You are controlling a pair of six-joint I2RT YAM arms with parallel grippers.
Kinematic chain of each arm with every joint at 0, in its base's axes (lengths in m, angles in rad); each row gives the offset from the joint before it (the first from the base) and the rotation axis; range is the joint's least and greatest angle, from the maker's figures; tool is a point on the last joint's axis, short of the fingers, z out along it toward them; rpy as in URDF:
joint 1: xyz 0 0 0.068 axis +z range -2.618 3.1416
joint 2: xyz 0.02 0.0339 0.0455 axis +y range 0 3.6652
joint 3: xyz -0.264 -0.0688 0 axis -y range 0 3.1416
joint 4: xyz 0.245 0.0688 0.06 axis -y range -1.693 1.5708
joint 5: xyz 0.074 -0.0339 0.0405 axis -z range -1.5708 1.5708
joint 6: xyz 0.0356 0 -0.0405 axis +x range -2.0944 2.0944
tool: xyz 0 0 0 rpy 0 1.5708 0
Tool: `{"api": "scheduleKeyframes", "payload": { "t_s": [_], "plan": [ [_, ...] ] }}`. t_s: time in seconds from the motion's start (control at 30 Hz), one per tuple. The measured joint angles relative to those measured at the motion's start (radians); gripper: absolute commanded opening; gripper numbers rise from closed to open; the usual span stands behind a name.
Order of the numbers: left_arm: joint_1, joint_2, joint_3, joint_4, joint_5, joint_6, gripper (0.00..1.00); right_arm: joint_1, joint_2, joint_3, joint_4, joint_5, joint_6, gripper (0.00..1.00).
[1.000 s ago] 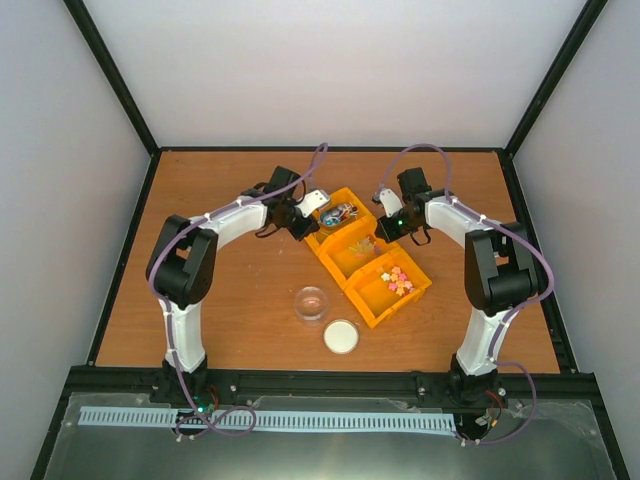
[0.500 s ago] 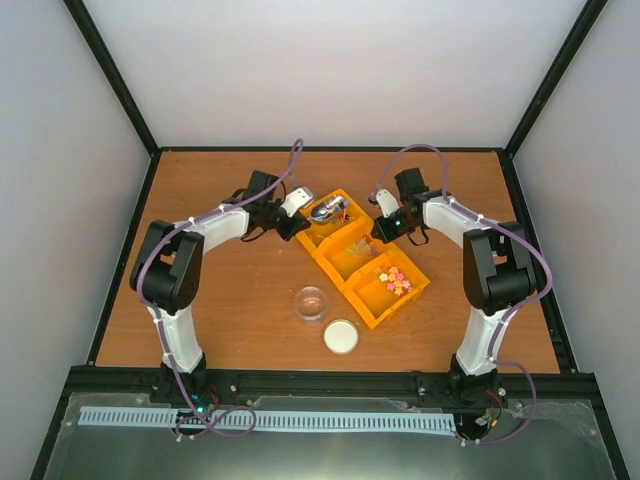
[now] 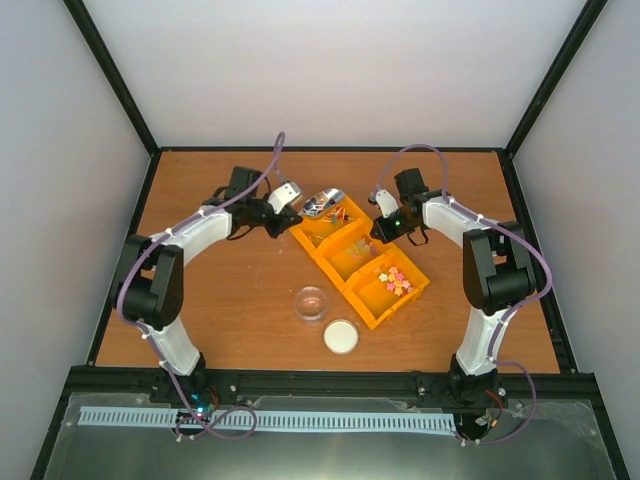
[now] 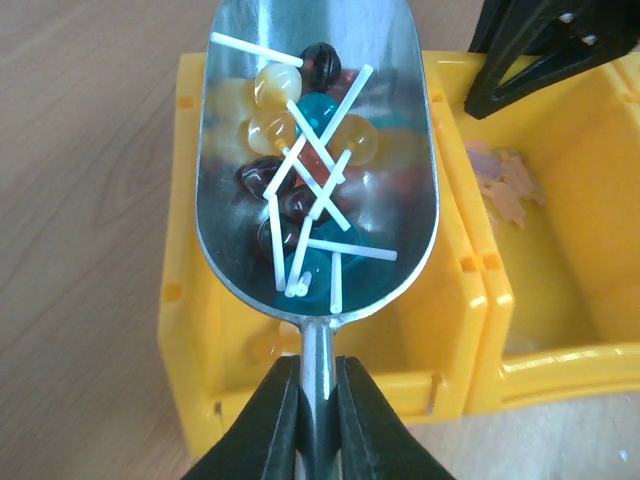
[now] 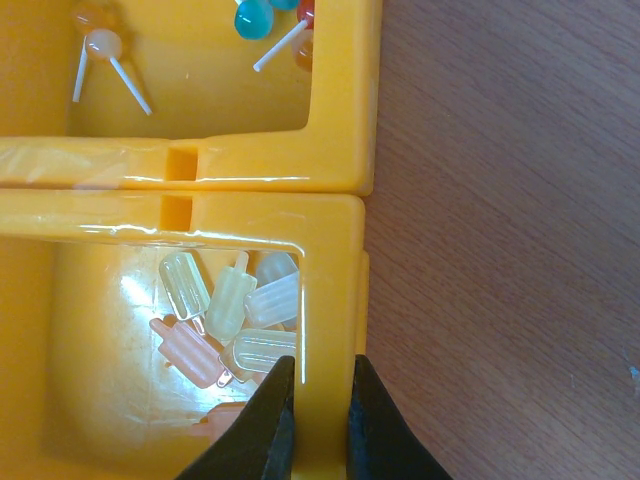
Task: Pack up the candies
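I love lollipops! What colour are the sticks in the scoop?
White. The lollipop sticks show best in the left wrist view.

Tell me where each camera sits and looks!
Top: high behind, looking down at the table; left arm and right arm show.
Left wrist: on the left arm, looking down into the scoop of lollipops; left gripper clamps its handle.
Right wrist: on the right arm, looking down; right gripper pinches a bin wall.
All share the yellow bins.
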Motion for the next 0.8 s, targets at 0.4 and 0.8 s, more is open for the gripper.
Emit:
{"api": "scheduleKeyframes", "payload": {
  "t_s": [0.4, 0.8],
  "plan": [
    [0.08, -0.355, -0.077, -0.368, 0.041, 0.28, 0.01, 0.0, 0.0, 0.0, 0.0, 0.0, -0.007, 0.09],
    [0.104, -0.7, -0.298, -0.714, 0.055, 0.546, 0.01, 0.002, 0.031, -0.001, 0.0, -0.009, -0.03, 0.15]
  ]
}}
